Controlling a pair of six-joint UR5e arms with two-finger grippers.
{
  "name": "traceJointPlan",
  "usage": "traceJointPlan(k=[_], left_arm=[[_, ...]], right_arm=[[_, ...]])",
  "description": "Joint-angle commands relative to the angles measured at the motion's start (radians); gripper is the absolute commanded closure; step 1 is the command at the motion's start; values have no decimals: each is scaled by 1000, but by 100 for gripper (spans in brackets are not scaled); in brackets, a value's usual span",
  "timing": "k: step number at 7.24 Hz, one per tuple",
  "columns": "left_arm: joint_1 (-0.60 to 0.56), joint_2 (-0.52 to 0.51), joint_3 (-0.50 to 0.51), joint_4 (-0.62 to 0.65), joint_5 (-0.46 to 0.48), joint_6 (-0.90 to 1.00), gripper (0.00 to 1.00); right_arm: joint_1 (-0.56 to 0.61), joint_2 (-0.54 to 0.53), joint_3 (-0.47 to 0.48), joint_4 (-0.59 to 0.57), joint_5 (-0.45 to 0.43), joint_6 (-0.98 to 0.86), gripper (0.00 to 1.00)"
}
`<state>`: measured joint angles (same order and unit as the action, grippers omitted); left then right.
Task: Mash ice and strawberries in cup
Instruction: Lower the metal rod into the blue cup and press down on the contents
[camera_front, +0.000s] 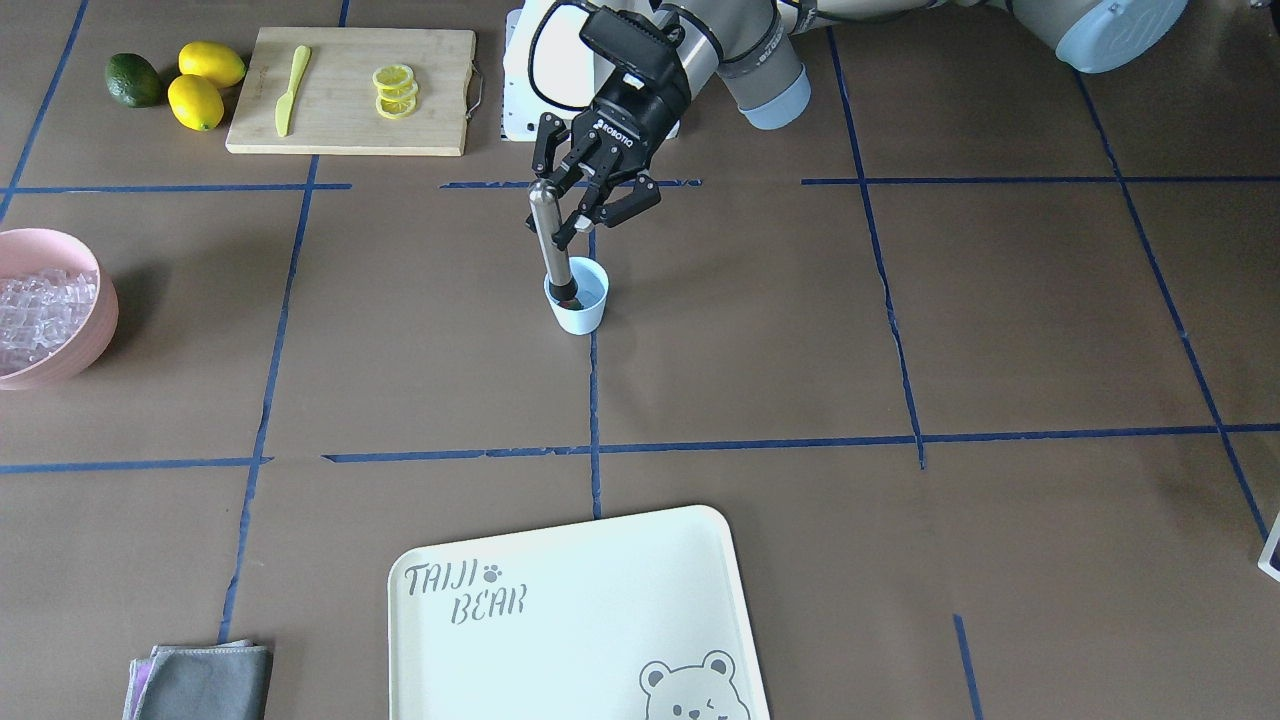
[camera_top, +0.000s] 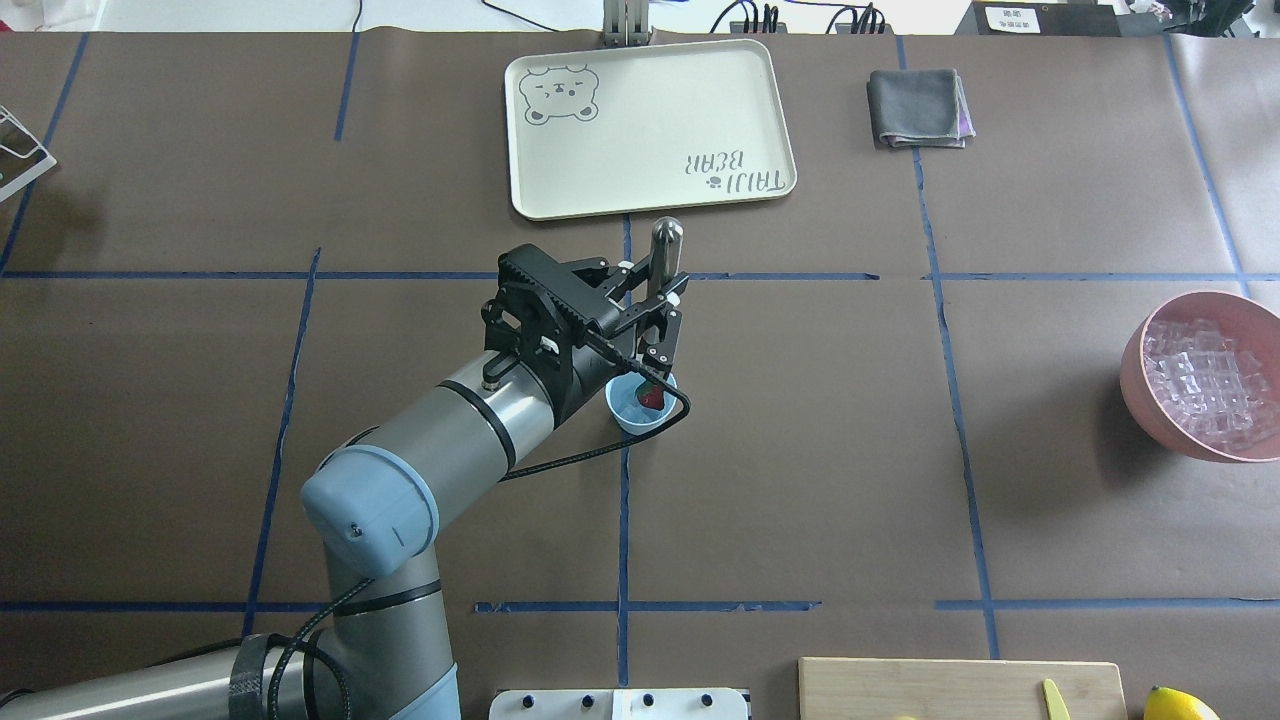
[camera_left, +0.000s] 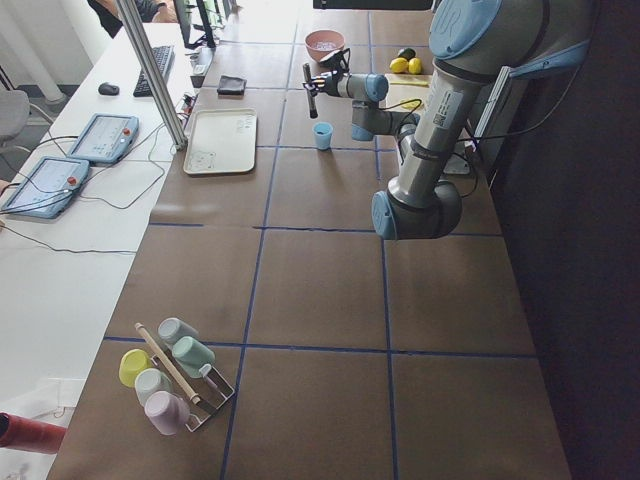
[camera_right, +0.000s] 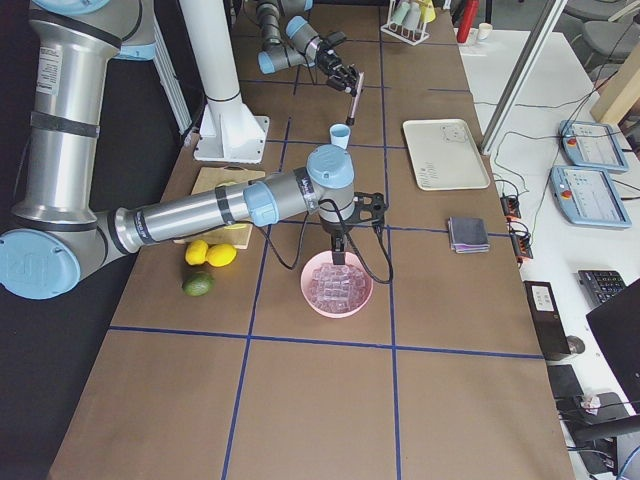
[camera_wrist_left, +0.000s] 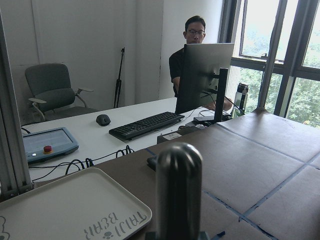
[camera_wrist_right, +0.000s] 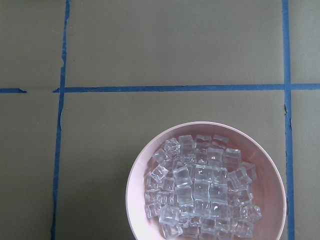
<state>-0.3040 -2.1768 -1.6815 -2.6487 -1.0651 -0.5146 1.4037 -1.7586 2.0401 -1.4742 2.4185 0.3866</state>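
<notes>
Nearest the lens in the left wrist view is the rounded steel top of the muddler, clamped between the closed jaws of the left gripper. Its long axis stands almost upright, and its lower end hangs above the cup at mid-frame, straight below the jaws, where the strawberry lies. Ice fills the pink bowl at the overhead frame's right edge, well apart; none is discernible in the cup. The right gripper hangs above that bowl, and its jaws are open. Pressing downward presumably falls to the left arm.
</notes>
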Motion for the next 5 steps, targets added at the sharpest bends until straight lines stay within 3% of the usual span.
traceJointPlan(k=[1, 5], left_arm=[[34, 15, 5, -8, 4, 13, 100], [54, 19, 20, -8, 4, 13, 100]], right_arm=[[0, 1, 0, 0, 1, 0, 0], [0, 1, 0, 0, 1, 0, 0]])
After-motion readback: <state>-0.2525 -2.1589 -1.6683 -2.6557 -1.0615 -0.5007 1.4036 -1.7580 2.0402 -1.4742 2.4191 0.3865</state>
